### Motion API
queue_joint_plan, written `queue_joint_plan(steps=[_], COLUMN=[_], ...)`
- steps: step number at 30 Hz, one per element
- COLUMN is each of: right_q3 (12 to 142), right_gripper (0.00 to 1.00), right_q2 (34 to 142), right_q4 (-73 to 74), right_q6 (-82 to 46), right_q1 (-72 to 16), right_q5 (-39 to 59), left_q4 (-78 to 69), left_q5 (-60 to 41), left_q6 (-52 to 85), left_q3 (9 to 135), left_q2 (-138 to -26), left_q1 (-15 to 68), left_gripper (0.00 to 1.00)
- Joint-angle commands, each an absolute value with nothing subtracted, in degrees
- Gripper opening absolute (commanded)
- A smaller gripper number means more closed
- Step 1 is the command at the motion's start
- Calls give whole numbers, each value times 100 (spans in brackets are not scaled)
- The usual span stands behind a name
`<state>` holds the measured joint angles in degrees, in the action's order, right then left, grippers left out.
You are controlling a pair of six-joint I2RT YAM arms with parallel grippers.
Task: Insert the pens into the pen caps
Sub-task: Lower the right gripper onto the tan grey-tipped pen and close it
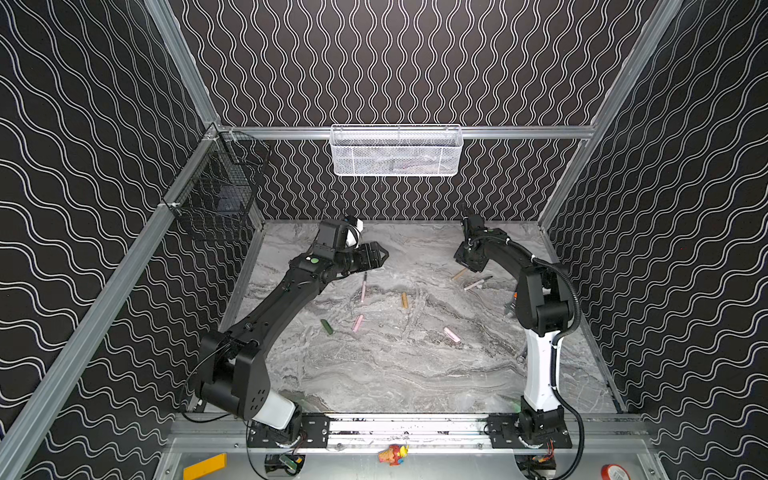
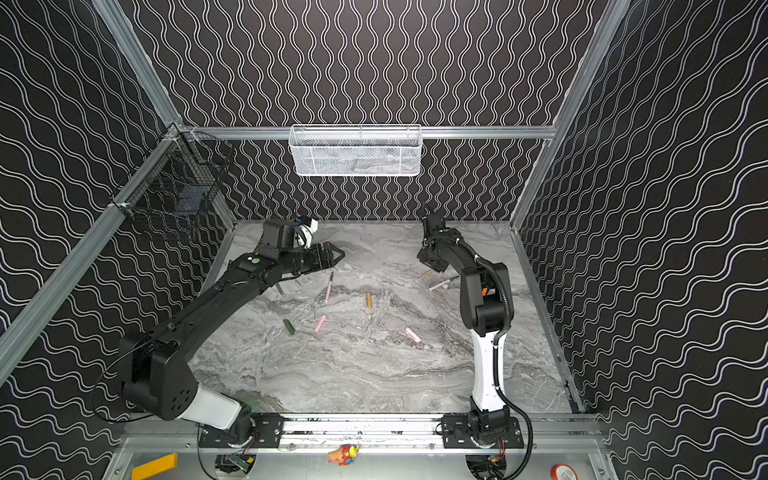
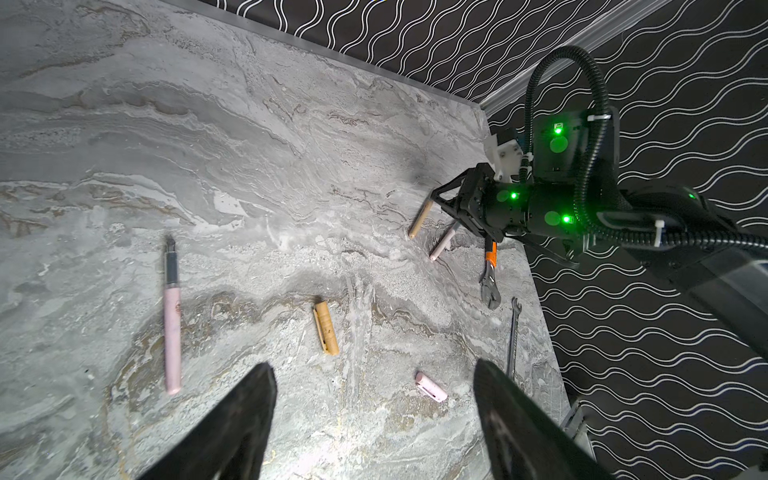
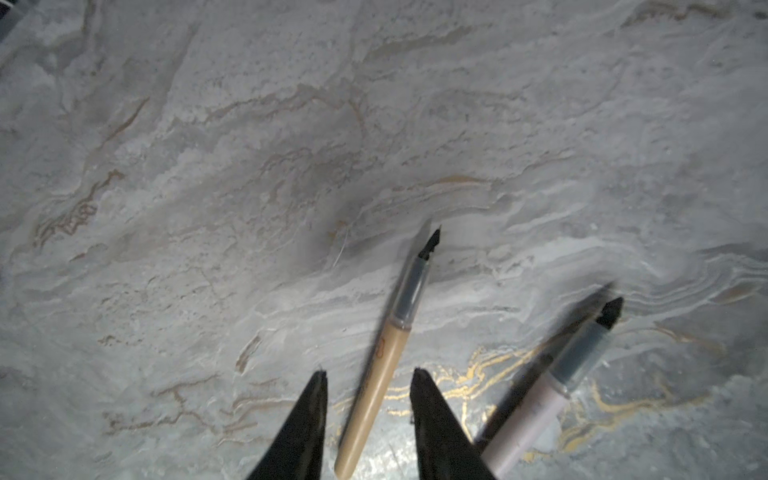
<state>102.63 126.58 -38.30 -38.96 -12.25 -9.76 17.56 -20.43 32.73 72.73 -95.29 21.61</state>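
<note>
The counter [image 1: 395, 374] is lying bare across the lower frame up to the front rail, leaving open room. Mid-frame the caps are sitting apart: right pink cap [image 1: 451, 334], green cap [image 1: 327, 326], left pink cap [image 1: 358, 323], gold cap [image 1: 404, 300]. Above them a pink pen [image 1: 363, 289] is lying just below the left hand [image 1: 380, 253], which is hovering spread wide and empty. A green pen [image 2: 279, 288] is peeking from under that arm. Right of centre, the right hand [image 4: 369, 372] is straddling the tan pen [image 4: 385, 357], fingers part-spread either side, not pressing it; a second pink pen [image 4: 538, 407] is lying just beside. Pliers [image 3: 490, 274] and a spanner [image 3: 514, 332] are crowding the right edge. On the far wall a white basket [image 1: 397, 151] and, upper left, a black basket [image 1: 216, 195] are hanging; contents unreadable.
</note>
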Motion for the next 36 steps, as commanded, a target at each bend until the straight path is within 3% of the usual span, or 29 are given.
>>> queue_joint_plan(steps=[1,36], right_q3=[10392,10516], right_gripper=[37,24], right_q2=[12751,13289], right_q4=[-4044,-4238], right_q6=[-4048,-3709], right_q1=[-1208,-1039], right_q5=[-1084,-690], left_q4=[1511,1487], left_q5=[-2107,-2135], left_q6=[3289,3289], left_q3=[7260,7252], left_q2=[-9501,-9496], left_q1=[2157,2153], left_gripper=[78,78])
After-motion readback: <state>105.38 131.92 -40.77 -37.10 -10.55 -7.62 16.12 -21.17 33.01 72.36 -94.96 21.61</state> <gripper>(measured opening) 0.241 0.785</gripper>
